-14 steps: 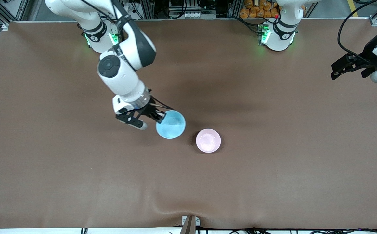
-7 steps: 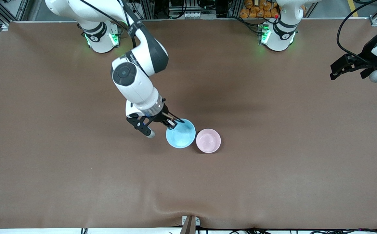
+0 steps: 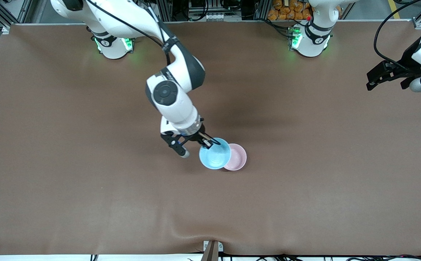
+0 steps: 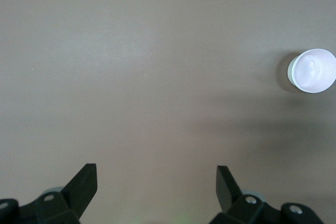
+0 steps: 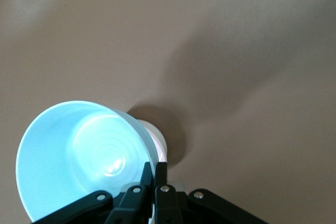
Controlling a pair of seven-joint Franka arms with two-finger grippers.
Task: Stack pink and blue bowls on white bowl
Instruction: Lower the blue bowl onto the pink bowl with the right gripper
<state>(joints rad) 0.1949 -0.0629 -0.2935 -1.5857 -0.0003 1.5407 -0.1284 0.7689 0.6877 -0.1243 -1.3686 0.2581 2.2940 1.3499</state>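
the right tool (image 3: 207, 142) is clenched on the rim of the blue bowl (image 3: 215, 158), holding it in the air partly over the pink bowl (image 3: 237, 157), which sits on the brown bench (image 3: 305, 181) near its middle. the pink bowl appears nested in a white bowl (image 4: 290, 72). the left tool (image 3: 377, 75) waits released over the left arm's end of the bench. no readable writing shows on the bowls.

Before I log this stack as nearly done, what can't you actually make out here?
- White bowl: no view shows it clearly; the pale pink glossy bowl may sit in it.
- Pink bowl: partly covered by the sky-blue glossy bowl in the front view and right wrist view.
- Blue bowl's clearance above it: unclear; the right gripper carries it.
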